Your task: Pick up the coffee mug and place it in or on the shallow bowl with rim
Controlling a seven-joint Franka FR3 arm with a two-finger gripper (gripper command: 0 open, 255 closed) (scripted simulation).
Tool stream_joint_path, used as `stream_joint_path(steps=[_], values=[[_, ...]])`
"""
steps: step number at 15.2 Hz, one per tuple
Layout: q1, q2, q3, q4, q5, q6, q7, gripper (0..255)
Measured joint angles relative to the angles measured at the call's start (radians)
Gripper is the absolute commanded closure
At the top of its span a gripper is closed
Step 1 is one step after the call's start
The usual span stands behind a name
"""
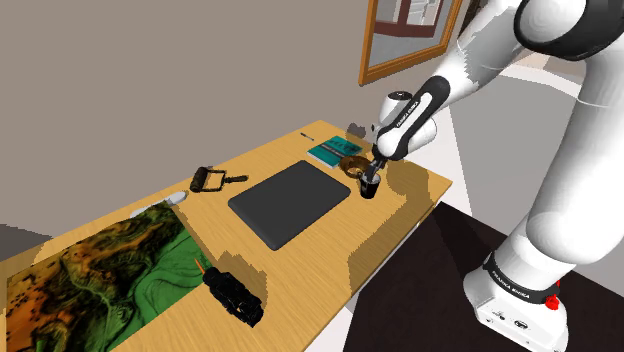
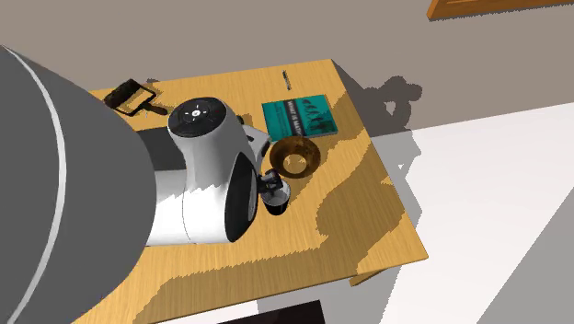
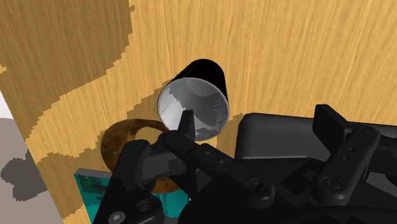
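While fingers [image 3: 186,127] stand apart, black mug [image 3: 194,102], grey inside, beside brown bowl [image 3: 121,141]

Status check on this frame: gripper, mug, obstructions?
Gripper open over black mug, one finger at its rim. Mug upright on table, not gripped. Brown bowl adjacent, nothing between.

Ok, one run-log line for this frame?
stage: pre-grasp | hand: open, at black mug rim | mug: upright on wooden table, beside brown bowl | bowl: empty
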Motion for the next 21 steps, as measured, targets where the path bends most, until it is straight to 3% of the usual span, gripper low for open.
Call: stream_joint_path(steps=[7, 14, 20, 21], values=[[-0.066, 0.256, 0.049, 0.154, 0.045, 0.117, -0.045, 0], [-0.083, 0.369, 0.062, 0.211, 0.051, 0.174, -0.049, 0], [-0.082, 0.377, 0.063, 0.216, 0.052, 0.178, -0.049, 0], [-0.082, 0.377, 0.063, 0.216, 0.052, 0.178, -0.049, 255]])
